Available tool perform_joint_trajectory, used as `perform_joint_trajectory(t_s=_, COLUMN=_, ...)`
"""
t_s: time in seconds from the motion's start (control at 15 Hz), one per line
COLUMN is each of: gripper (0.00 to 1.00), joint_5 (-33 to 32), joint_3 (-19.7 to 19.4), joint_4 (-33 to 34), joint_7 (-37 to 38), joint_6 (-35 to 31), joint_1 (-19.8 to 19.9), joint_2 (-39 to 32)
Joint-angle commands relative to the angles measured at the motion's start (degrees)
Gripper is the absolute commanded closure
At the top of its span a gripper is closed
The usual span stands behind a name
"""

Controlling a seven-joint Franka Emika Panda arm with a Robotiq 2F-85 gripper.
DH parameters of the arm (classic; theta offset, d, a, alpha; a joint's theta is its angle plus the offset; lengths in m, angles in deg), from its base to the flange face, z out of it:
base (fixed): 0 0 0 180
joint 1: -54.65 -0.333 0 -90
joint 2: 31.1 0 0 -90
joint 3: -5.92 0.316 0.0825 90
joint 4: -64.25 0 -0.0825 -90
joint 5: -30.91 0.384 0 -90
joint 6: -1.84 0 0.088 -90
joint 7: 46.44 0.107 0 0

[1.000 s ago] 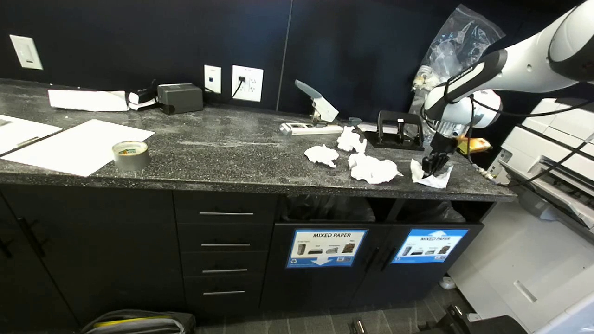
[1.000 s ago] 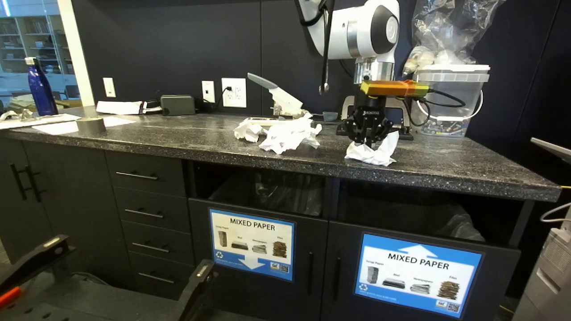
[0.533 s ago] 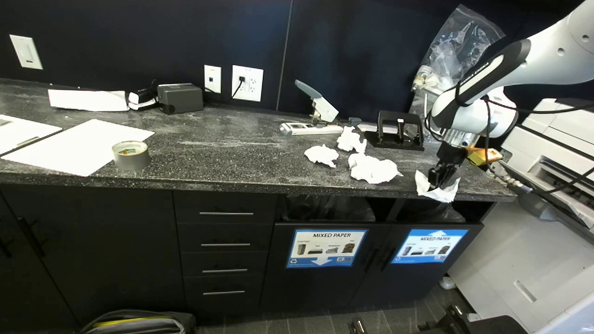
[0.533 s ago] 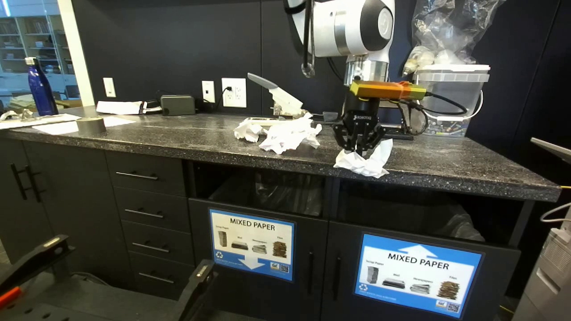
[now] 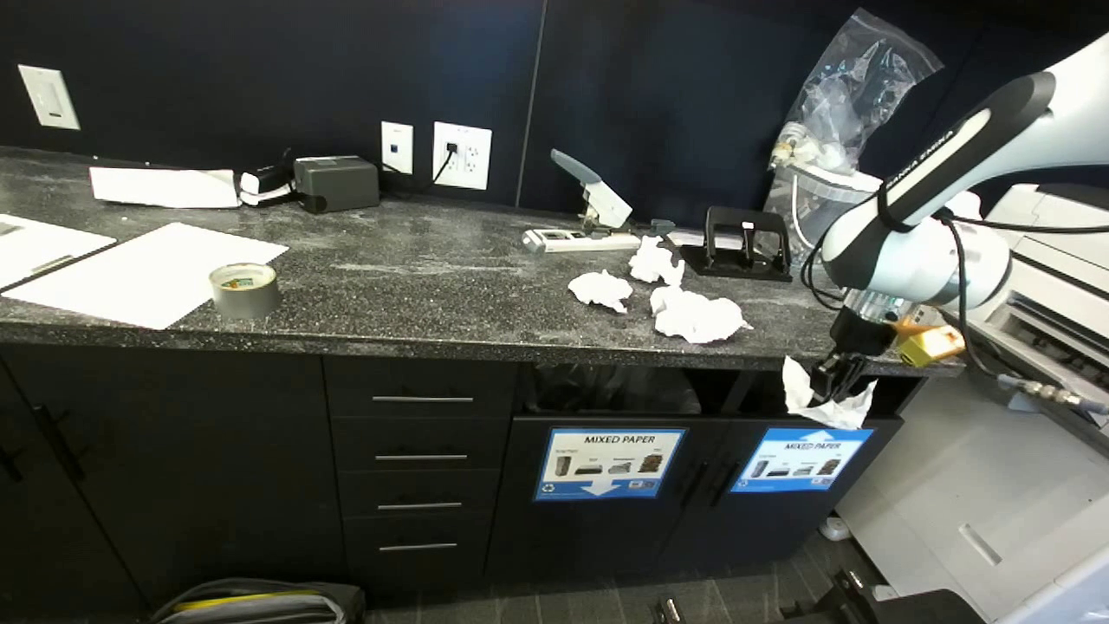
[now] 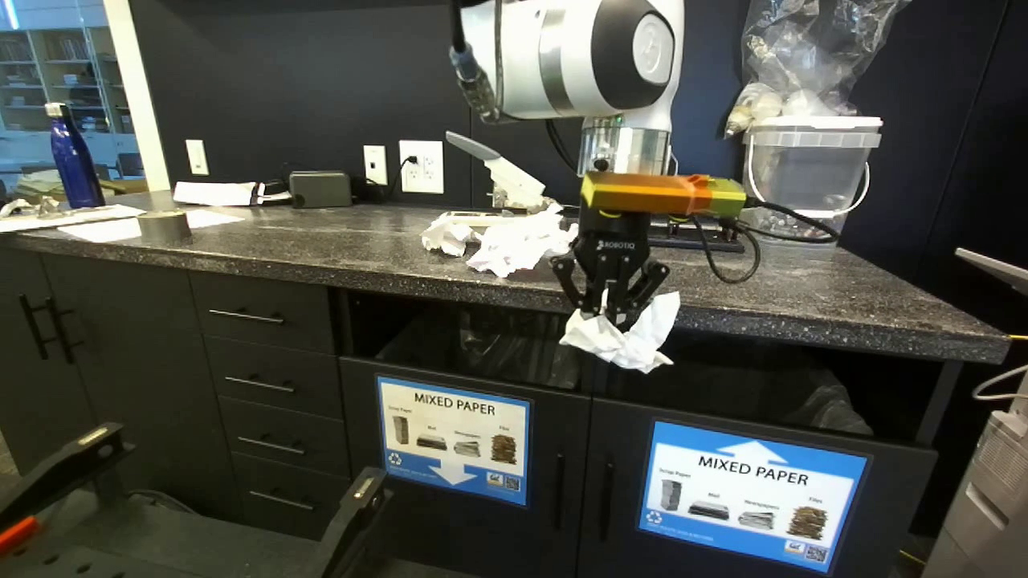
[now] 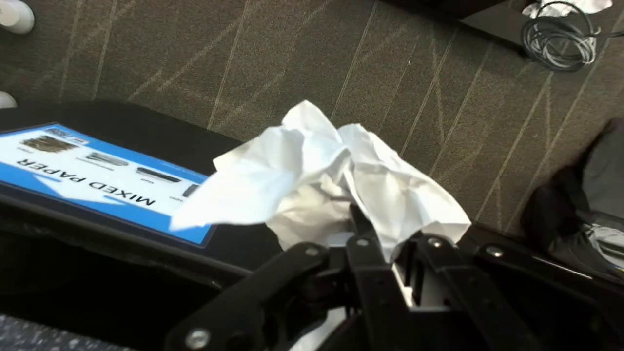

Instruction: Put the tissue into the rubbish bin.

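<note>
A crumpled white tissue [image 6: 630, 345] is pinched in my gripper [image 6: 613, 315]. It also shows in an exterior view [image 5: 827, 412] and fills the middle of the wrist view [image 7: 312, 165]. My gripper [image 5: 829, 383] points down, just off the counter's front edge, with the tissue hanging at the height of the cabinet openings. In the wrist view my fingers [image 7: 375, 234] are closed on it, their tips partly hidden in its folds. Two bins with dark liners, the left one [image 6: 522, 353] and the right one [image 6: 827, 401], sit in openings under the counter behind doors marked MIXED PAPER.
Several more crumpled tissues [image 5: 697, 316] lie on the dark counter [image 5: 416, 286]. A stapler [image 5: 580, 238] and a hole punch [image 5: 747, 244] stand behind them. A clear bucket [image 6: 811, 172] stands at the right back. A printer [image 5: 1040, 303] stands right of the counter.
My gripper has carried the tissue forward off the counter and down past its front edge, toward the cabinet openings. It has stayed shut on the tissue. The other tissues have not moved.
</note>
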Motion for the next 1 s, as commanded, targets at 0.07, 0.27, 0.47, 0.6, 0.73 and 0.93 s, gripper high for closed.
perform_joint_trajectory(t_s=0.07, gripper=0.85, joint_5=2.08, joint_3=-0.17, joint_4=-17.44, joint_7=-1.56, joint_6=-18.82, joint_1=0.81, joint_2=5.45)
perform_joint_trajectory(t_s=0.27, gripper=0.86, joint_5=3.36, joint_3=3.47, joint_4=-20.48, joint_7=-2.63, joint_6=-32.96, joint_1=5.75, joint_2=0.60)
perform_joint_trajectory(t_s=0.47, gripper=0.86, joint_5=-2.40, joint_3=11.33, joint_4=-18.61, joint_7=-0.50, joint_6=-44.83, joint_1=16.67, joint_2=-6.20)
perform_joint_trajectory(t_s=0.6, gripper=0.86, joint_5=-10.34, joint_3=12.67, joint_4=-15.19, joint_7=2.86, joint_6=-49.29, joint_1=20.99, joint_2=-10.84)
perform_joint_trajectory(t_s=0.73, gripper=0.85, joint_5=-17.65, joint_3=12.23, joint_4=-11.14, joint_7=5.56, joint_6=-52.24, joint_1=23.65, joint_2=-15.35)
perform_joint_trajectory(t_s=0.93, gripper=0.86, joint_5=-25.26, joint_3=12.10, joint_4=-3.80, joint_7=9.11, joint_6=-53.52, joint_1=26.24, joint_2=-21.16)
